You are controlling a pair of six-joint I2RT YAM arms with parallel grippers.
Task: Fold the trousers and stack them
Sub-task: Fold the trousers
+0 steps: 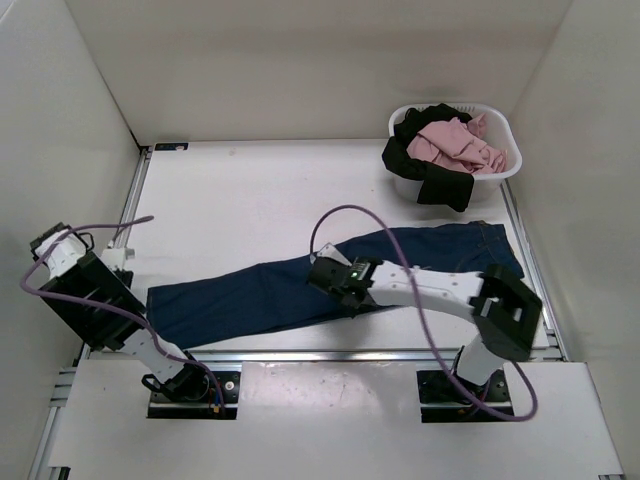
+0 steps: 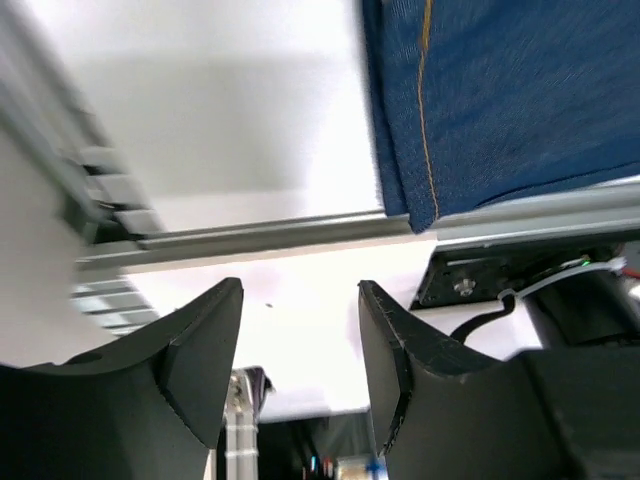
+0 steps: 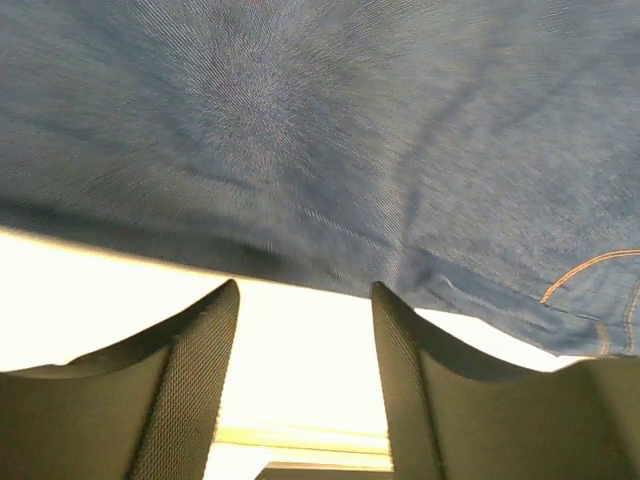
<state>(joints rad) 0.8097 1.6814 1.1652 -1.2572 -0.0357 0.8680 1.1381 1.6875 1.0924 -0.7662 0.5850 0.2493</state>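
**Slanted jeans, edge overhang – where the next fold could slip**

The trousers (image 1: 250, 295) lie flat on the worktop (image 1: 250, 190), legs together in one long band that runs at a slant from the hem at the near left up to the waist at the right. Neither arm holds them. The left jaws are spread and empty, drawn back well left of the hem. The right jaws are also spread with nothing between them, poised just above the near edge of the band about halfway along.

The risks, as I judge them:

- The hem corner rests on the front rail (image 2: 300, 230). A tug toward the arms could pull that end off the worktop.
- The band is two layers of denim. A shallow pinch from the right jaws may take only the upper leg, so the fold would open up as it is lifted.
- Because the band lies at a slant, bringing hem to waist without squaring it first would probably leave a skewed, uneven rectangle.
- The right arm's purple cable (image 1: 335, 212) loops over the cloth – it could drag on the fabric during a sweep.
- The basket (image 1: 505, 135) of clothes stands near the waist, and a wide swing there could knock it.
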